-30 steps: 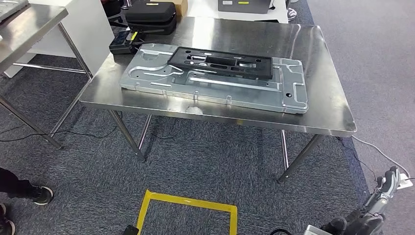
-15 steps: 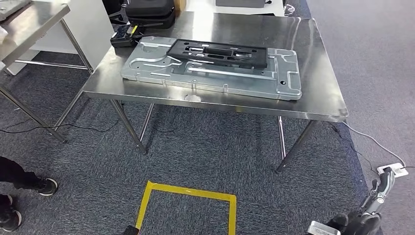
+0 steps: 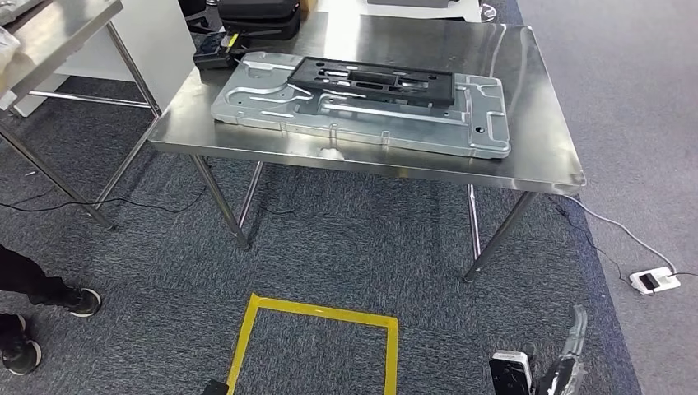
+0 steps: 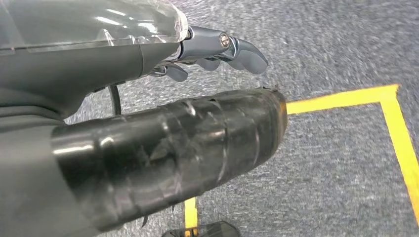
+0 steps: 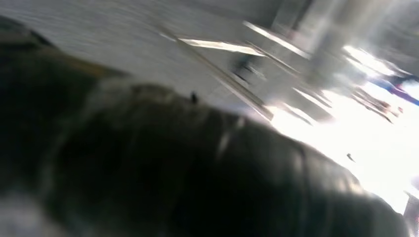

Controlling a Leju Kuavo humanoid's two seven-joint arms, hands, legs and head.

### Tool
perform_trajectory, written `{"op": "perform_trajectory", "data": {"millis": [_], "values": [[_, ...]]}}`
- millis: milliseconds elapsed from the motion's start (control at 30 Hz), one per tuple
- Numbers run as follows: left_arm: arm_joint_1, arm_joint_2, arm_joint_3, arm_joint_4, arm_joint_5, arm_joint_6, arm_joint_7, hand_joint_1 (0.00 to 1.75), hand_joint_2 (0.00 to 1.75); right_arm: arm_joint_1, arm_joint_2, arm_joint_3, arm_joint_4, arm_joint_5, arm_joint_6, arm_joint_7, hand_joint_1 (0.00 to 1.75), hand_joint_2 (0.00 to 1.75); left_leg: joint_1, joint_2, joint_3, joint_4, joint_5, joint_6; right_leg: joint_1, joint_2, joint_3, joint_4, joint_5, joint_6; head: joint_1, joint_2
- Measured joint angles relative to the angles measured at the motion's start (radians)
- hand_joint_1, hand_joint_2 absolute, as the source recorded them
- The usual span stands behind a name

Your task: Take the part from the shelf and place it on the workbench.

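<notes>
A flat black plastic part (image 3: 374, 82) with several cut-outs lies on a large silver sheet-metal plate (image 3: 272, 107) on the steel workbench (image 3: 527, 148) ahead. No hand is near it. My right hand (image 3: 564, 362) hangs low at the picture's bottom right, over the carpet, with its fingers stretched out and nothing in them; its wrist view is a dark blur. My left hand (image 4: 217, 49) hangs above the carpet and yellow floor tape (image 4: 346, 98), thumb and fingers apart, empty.
A yellow tape square (image 3: 313, 311) marks the carpet before the workbench. A second steel table (image 3: 49, 33) stands at the left, and a person's shoes (image 3: 49, 300) are near it. A black case (image 3: 255, 12) sits at the bench's back. A power strip (image 3: 654, 281) and cable lie right.
The whole picture has shifted, so the camera has moved; the workbench now sits a little higher in view. My right hand has dropped lower and further left in the picture.
</notes>
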State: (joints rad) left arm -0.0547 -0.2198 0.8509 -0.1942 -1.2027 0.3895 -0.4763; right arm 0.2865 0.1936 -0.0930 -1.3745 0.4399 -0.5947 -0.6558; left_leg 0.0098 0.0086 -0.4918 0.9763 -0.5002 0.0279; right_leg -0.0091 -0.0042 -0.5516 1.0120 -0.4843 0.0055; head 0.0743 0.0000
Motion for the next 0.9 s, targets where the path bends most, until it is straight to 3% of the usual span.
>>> {"op": "perform_trajectory", "data": {"millis": [67,133,167,200,233,300,367,467,533,567,633,667,700,733,800,867,900], "values": [[0.000,-0.002,0.003,0.000,0.002,0.002,0.003,0.00,0.00,-0.048,0.001,-0.088,0.179,-0.016,0.026,-0.023,0.00,0.00,0.003,0.003,-0.004,-0.008,0.010,0.018,-0.002,0.002,-0.033,0.070,-0.049,0.009,0.001,0.000],[0.001,-0.002,0.006,0.000,0.005,0.004,0.006,0.00,0.00,-0.096,-0.001,-0.171,0.371,-0.037,0.053,-0.031,0.00,0.00,0.000,0.006,-0.014,-0.007,0.014,0.026,-0.004,0.003,-0.098,0.205,-0.118,0.015,0.002,0.000],[0.002,-0.002,0.008,0.000,0.006,0.004,0.007,0.00,0.00,-0.113,-0.003,-0.207,0.457,-0.045,0.064,-0.032,0.00,0.00,-0.001,0.007,-0.018,-0.005,0.015,0.027,-0.005,0.003,-0.124,0.260,-0.136,0.017,0.002,0.000],[0.003,-0.003,0.010,0.000,0.006,0.005,0.008,0.00,0.00,-0.127,-0.004,-0.240,0.535,-0.053,0.072,-0.033,0.00,0.00,-0.002,0.008,-0.021,-0.002,0.015,0.027,-0.006,0.003,-0.133,0.285,-0.135,0.019,0.002,0.000],[0.004,-0.003,0.012,0.000,0.007,0.005,0.009,0.00,0.00,-0.137,-0.005,-0.267,0.599,-0.057,0.078,-0.035,0.00,0.00,-0.002,0.009,-0.023,0.002,0.014,0.027,-0.006,0.002,-0.122,0.266,-0.114,0.019,0.002,0.000],[0.004,-0.004,0.015,0.000,0.007,0.005,0.009,0.00,0.00,-0.156,-0.007,-0.303,0.690,-0.060,0.080,-0.038,0.00,0.00,-0.002,0.013,-0.024,0.012,0.008,0.022,-0.006,-0.006,-0.055,0.135,-0.047,0.014,0.002,0.000],[0.003,-0.005,0.018,0.000,0.007,0.005,0.009,0.00,0.00,-0.175,-0.007,-0.323,0.749,-0.060,0.078,-0.040,0.00,0.00,-0.007,0.020,-0.026,0.024,-0.001,0.012,-0.001,-0.018,-0.005,0.029,-0.014,0.006,0.001,0.000],[0.003,-0.006,0.022,0.000,0.007,0.006,0.010,0.00,0.00,-0.199,-0.007,-0.350,0.827,-0.060,0.079,-0.034,0.00,0.00,-0.009,0.031,-0.028,0.028,-0.004,-0.004,0.003,-0.012,-0.002,0.011,-0.015,-0.008,0.000,0.000],[0.002,-0.007,0.023,0.000,0.008,0.007,0.010,0.00,0.00,-0.214,-0.007,-0.373,0.882,-0.064,0.092,0.003,0.00,0.00,-0.007,0.025,-0.036,0.048,-0.023,-0.015,0.000,-0.004,0.000,0.005,-0.010,-0.020,0.000,0.000],[0.002,-0.008,0.024,0.000,0.009,0.009,0.010,0.00,0.00,-0.224,-0.007,-0.385,0.912,-0.068,0.102,0.039,0.00,0.00,-0.005,0.018,-0.051,0.084,-0.048,-0.020,-0.002,0.000,0.000,0.002,-0.006,-0.026,0.000,0.000],[0.003,-0.008,0.026,0.000,0.010,0.011,0.009,0.00,0.00,-0.241,-0.006,-0.415,0.973,-0.077,0.122,0.134,0.00,0.00,-0.002,0.004,-0.110,0.211,-0.115,-0.027,-0.003,0.011,-0.003,0.002,-0.004,-0.031,0.000,0.000],[0.003,-0.008,0.028,0.000,0.011,0.012,0.009,0.00,0.00,-0.245,-0.005,-0.430,0.997,-0.081,0.127,0.184,0.00,0.00,-0.001,0.002,-0.140,0.275,-0.138,-0.029,-0.002,0.017,-0.004,0.003,-0.003,-0.032,0.000,0.000],[0.005,-0.008,0.030,0.000,0.011,0.012,0.009,0.00,0.00,-0.248,-0.003,-0.443,1.018,-0.083,0.130,0.235,0.00,0.00,-0.001,0.002,-0.159,0.313,-0.143,-0.030,-0.002,0.024,-0.005,0.005,-0.003,-0.032,0.000,0.000],[0.006,-0.008,0.031,0.000,0.012,0.013,0.009,0.00,0.00,-0.251,0.000,-0.456,1.037,-0.084,0.131,0.280,0.00,0.00,-0.001,0.001,-0.160,0.311,-0.127,-0.029,-0.002,0.033,-0.006,0.006,-0.003,-0.032,0.000,0.000],[0.007,-0.008,0.034,0.000,0.011,0.014,0.009,0.00,0.00,-0.257,0.009,-0.477,1.068,-0.084,0.130,0.348,0.00,0.00,-0.001,-0.014,-0.110,0.198,-0.050,-0.020,-0.001,0.054,-0.006,0.009,-0.003,-0.031,0.000,0.000],[0.008,-0.008,0.039,0.000,0.009,0.015,0.009,0.00,0.00,-0.264,0.019,-0.492,1.090,-0.079,0.138,0.379,0.00,0.00,-0.001,-0.056,-0.057,0.074,-0.001,-0.007,-0.001,0.074,-0.009,0.012,-0.002,-0.028,0.000,0.000],[0.008,-0.008,0.041,0.000,0.009,0.015,0.009,0.00,0.00,-0.268,0.022,-0.495,1.097,-0.074,0.146,0.386,0.00,0.00,-0.003,-0.072,-0.045,0.043,0.005,-0.003,-0.002,0.083,-0.013,0.013,0.000,-0.023,0.000,0.000]]}}
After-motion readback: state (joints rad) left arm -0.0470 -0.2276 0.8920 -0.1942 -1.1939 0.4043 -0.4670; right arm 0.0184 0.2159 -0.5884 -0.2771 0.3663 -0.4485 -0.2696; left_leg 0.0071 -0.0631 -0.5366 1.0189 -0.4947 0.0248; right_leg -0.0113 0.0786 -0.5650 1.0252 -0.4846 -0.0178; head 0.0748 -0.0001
